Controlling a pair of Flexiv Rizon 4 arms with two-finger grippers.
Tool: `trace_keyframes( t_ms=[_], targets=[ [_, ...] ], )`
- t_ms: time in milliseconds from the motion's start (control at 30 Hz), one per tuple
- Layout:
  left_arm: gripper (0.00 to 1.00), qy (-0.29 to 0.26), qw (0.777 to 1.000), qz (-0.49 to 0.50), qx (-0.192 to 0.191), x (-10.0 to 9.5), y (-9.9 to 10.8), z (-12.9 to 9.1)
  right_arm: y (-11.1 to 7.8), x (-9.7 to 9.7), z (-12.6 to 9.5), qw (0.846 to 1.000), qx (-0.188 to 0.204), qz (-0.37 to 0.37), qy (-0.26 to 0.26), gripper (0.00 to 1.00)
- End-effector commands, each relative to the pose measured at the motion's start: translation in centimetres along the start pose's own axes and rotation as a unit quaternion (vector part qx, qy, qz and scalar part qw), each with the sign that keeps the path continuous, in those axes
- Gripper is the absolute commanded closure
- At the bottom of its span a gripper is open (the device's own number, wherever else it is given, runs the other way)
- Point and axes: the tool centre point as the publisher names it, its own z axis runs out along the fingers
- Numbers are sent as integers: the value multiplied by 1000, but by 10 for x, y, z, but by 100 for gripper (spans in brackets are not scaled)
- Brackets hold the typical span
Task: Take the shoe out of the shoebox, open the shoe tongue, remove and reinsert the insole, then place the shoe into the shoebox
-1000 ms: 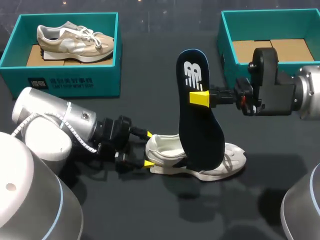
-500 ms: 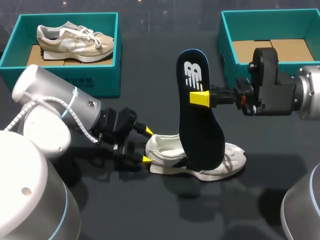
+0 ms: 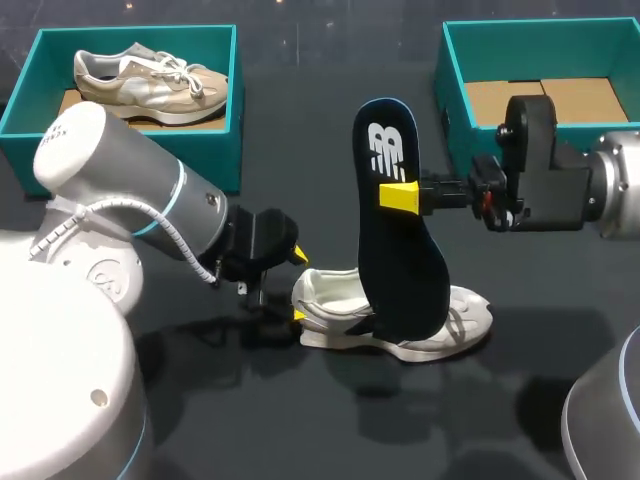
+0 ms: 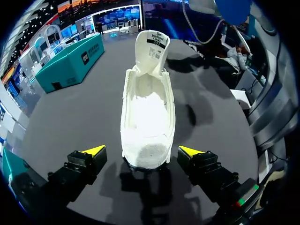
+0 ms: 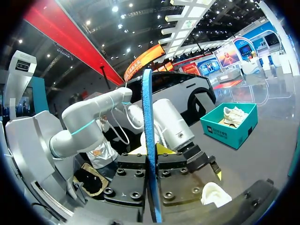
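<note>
In L shoebox (image 3: 215, 150): beige shoe (image 3: 150, 85). R gripper (image 3: 400, 195) clamped on insole (image 3: 400, 260); L gripper (image 4: 143, 151) apart, by white shoe (image 4: 147, 112).

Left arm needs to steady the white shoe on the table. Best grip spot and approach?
Its heel, from behind: the shoe stands on its sole with the heel facing the left gripper, whose open fingers flank its narrow sides.

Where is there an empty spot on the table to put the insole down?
Bare table between the left shoebox and right shoebox, and in front of the white shoe. Crowded at the shoe's heel, with the left gripper open around it.
</note>
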Motion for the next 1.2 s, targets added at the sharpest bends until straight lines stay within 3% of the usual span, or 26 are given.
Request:
trace_keyframes(
  t_ms=[33,100,133,500,833,1200],
  targets=[
    [0,-1,988,-8,-152,-2,-11,-3,-2,1,2,1000,-1,0,-2,100],
    [0,-11,982,-13,-190,0,-14,-3,-2,1,2,1000,-1,0,-2,100],
    [0,-59,976,-14,-208,2,-16,-4,-2,1,2,1000,-1,0,-2,100],
    [0,-54,977,-12,-207,1,-17,-4,-2,1,2,1000,-1,0,-2,100],
    [0,-20,970,-15,-242,-4,-21,-2,-2,1,2,1000,-1,0,-2,100],
    [0,-6,970,-9,-244,-2,-21,5,-2,1,2,1000,-1,0,-2,100]
  ],
)
